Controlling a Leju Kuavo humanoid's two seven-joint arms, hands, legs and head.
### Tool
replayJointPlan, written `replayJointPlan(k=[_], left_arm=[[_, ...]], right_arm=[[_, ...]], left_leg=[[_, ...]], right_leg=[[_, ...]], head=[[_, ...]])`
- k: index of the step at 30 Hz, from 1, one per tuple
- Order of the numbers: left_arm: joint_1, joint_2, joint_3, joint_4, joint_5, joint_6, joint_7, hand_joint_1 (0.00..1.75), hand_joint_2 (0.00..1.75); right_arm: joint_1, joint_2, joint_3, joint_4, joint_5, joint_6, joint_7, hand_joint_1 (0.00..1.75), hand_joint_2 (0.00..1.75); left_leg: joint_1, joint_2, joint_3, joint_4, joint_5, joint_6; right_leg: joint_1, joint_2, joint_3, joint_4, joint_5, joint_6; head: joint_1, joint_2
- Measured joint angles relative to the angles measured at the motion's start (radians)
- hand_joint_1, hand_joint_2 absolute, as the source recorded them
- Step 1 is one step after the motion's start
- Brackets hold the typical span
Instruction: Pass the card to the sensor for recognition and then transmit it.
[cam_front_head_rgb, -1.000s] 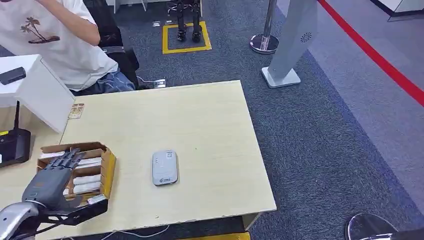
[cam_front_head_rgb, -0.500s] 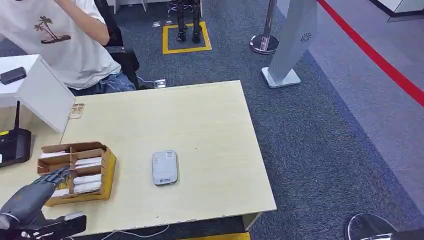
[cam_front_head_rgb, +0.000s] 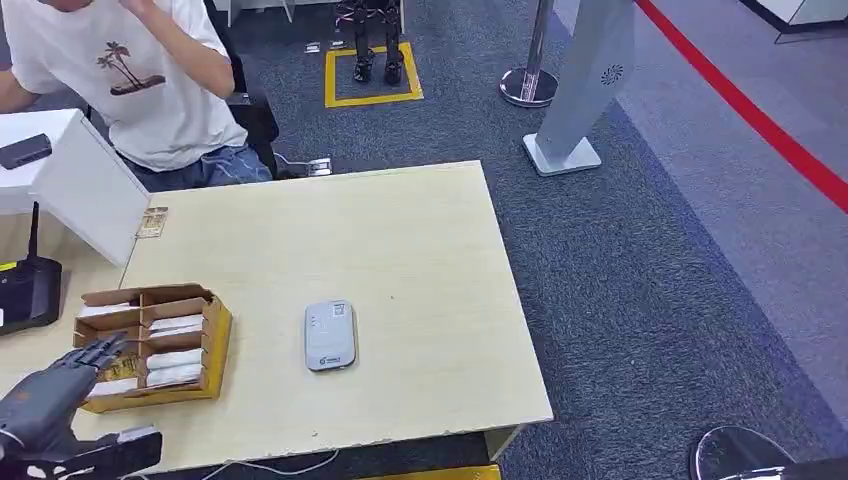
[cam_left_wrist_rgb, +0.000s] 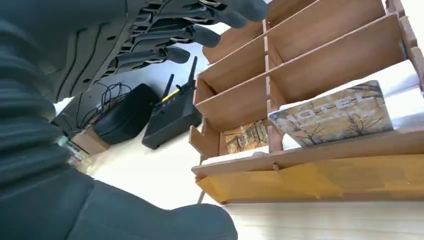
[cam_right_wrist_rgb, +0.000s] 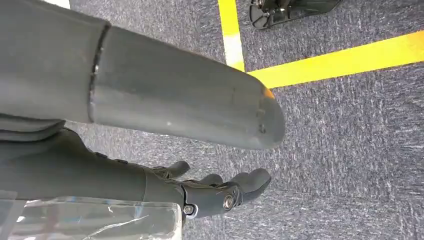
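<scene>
A wooden card box with several compartments stands near the table's front left. White cards lie in it, and in the left wrist view a card with a patterned face leans at the box's rim. The grey card sensor lies flat on the table to the right of the box. My left hand hovers at the box's near left corner with fingers spread and nothing in it. My right hand hangs over the carpet, fingers loosely apart and holding nothing.
A black router and a white slanted panel stand at the far left. A small card lies by the panel. A person sits behind the table. A grey post and a stanchion base stand on the carpet.
My left hand has drawn back from over the card box toward the table's front left corner, holding nothing. The person behind the table has shifted to the right.
</scene>
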Motion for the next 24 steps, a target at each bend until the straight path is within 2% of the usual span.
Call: replayJointPlan(k=[6, 8, 12, 16, 24], left_arm=[[0.004, 0.000, 0.000, 0.000, -0.002, 0.004, 0.001, 0.00, 1.75], [0.002, -0.010, -0.002, 0.000, -0.040, 0.029, -0.004, 0.00, 1.75], [-0.033, -0.085, -0.036, 0.023, -0.160, 0.079, -0.016, 0.00, 1.75], [-0.046, -0.144, -0.071, 0.046, -0.184, 0.100, -0.017, 0.00, 1.75], [-0.046, -0.198, -0.093, 0.069, -0.190, 0.109, -0.018, 0.00, 1.75]], right_arm=[[0.000, 0.000, 0.000, 0.000, 0.000, 0.000, 0.000, 0.00, 1.75], [0.000, 0.000, 0.000, 0.000, 0.002, 0.001, -0.001, 0.00, 1.75], [-0.002, 0.000, 0.002, 0.001, 0.005, 0.003, -0.003, 0.00, 1.75], [-0.003, 0.000, 0.002, 0.002, 0.008, 0.005, -0.005, 0.00, 1.75], [-0.003, 0.000, 0.006, 0.005, 0.011, 0.006, 0.000, 0.00, 1.75]], left_leg=[[0.000, 0.000, 0.000, 0.000, 0.000, 0.000], [0.000, 0.000, 0.000, 0.000, 0.000, 0.000], [-0.001, -0.001, 0.000, 0.000, 0.000, 0.000], [-0.001, 0.000, 0.000, 0.000, 0.000, 0.000], [0.000, 0.000, 0.000, 0.000, 0.000, 0.000]], right_leg=[[0.000, 0.000, 0.000, 0.000, 0.000, 0.000], [0.000, 0.000, 0.000, 0.000, 0.000, 0.000], [0.000, -0.002, 0.001, 0.000, 0.000, 0.000], [0.000, -0.001, 0.000, -0.001, 0.000, 0.000], [0.000, -0.001, 0.000, -0.001, 0.000, 0.000]], head=[[0.000, 0.000], [0.000, 0.000], [0.000, 0.000], [0.000, 0.000], [0.000, 0.000]])
